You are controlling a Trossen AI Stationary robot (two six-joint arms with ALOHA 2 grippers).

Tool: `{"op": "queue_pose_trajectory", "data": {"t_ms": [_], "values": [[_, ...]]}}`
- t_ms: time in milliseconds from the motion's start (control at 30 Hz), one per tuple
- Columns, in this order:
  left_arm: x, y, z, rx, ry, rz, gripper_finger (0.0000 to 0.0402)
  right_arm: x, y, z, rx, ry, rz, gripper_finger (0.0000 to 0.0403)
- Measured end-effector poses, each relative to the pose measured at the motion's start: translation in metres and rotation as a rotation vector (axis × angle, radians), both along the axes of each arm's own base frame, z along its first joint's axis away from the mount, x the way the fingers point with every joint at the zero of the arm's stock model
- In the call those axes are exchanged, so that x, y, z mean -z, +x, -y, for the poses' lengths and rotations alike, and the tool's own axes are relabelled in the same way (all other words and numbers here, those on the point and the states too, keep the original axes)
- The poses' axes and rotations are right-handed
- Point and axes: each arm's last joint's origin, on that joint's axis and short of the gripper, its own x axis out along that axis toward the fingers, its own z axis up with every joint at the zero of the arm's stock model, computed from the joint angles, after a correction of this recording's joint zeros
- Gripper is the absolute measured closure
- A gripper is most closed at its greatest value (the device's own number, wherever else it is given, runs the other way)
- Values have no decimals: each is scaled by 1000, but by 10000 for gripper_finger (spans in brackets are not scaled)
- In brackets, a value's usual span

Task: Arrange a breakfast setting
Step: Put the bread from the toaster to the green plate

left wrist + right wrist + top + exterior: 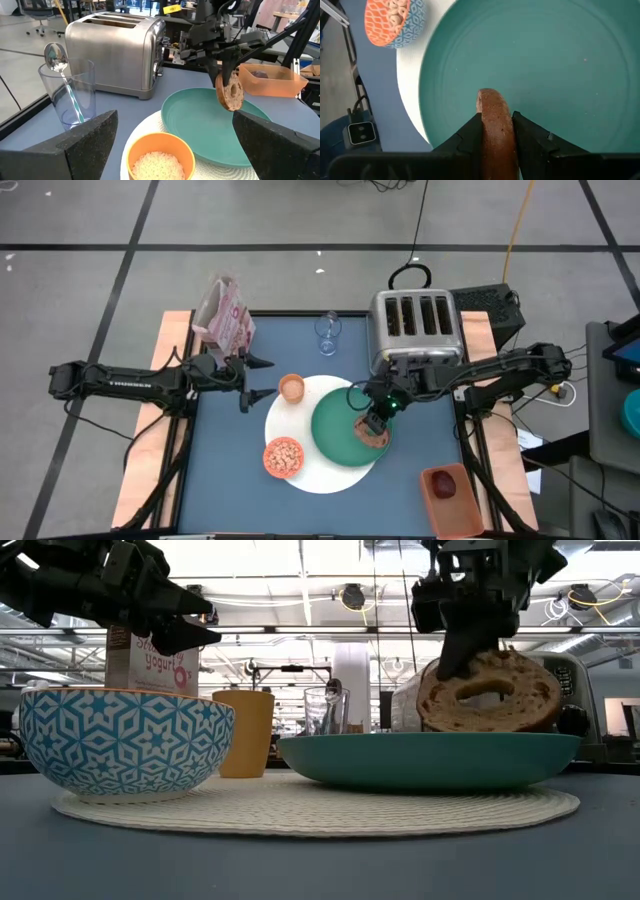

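Right gripper (372,425) hung over the green plate (335,435), right of centre on the blue surface (230,480). Its fingers (470,132) were clamped on a brown bagel (488,690), held on edge, upright, hole facing across the surface. In the low view the bagel's lower edge sat at or just inside the plate's rim line; contact with the plate could not be told.

Plate lay on a larger white woven mat (330,478), offset toward its right side. On the mat's near-left edge: a patterned bowl (283,457) with cereal. At its far-left edge: a small orange cup (291,388) with pale grains inside.

Left gripper (250,378) waited left of the orange cup, above the surface, fingers spread wide, holding nothing.

Clear glass (327,332) stood far of the mat, a metal spoon (56,56) standing in it. Silver toaster (415,325) to its right. Yogurt carton (225,315) at far left. Orange tray (450,498) at near right, on the blue surface, with dark red fruit (443,484) in it.
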Motion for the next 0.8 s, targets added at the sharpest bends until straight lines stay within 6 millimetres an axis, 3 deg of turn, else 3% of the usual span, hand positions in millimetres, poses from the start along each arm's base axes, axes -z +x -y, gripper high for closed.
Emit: {"op": "queue_pose_trajectory", "data": {"t_ms": [800], "values": [[0,0,0,0,2,0,4,28,-8,2,29,-43,56,314]]}}
